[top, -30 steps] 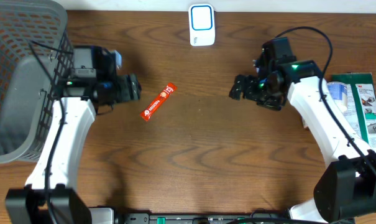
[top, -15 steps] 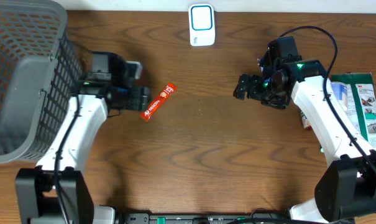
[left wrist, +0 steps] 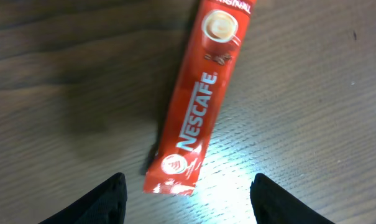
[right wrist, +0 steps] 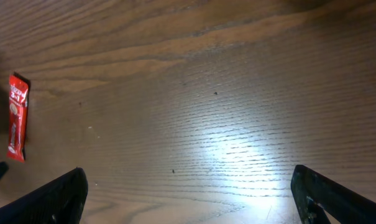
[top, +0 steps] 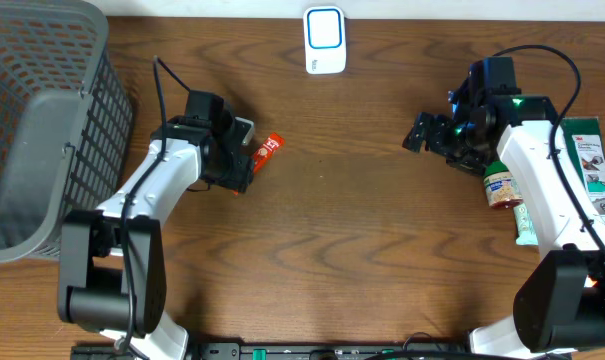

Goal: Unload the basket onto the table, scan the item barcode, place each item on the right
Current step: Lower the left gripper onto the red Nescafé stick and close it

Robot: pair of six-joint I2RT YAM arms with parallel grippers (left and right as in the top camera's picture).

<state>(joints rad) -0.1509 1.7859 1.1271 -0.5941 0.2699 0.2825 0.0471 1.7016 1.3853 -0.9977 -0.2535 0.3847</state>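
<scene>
Red Nescafe sachet [left wrist: 200, 99] lies flat, seemingly sealed

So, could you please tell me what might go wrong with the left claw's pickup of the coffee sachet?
1. The sachet lies flat on the table, and the left claw straddles only its near end; the fingers may skid over it or pinch just a corner.
2. It lies slanted between the fingers, so closing could spin it instead.
3. No barcode shows on its upper face, so it may need turning before the scanner can read it.
</scene>
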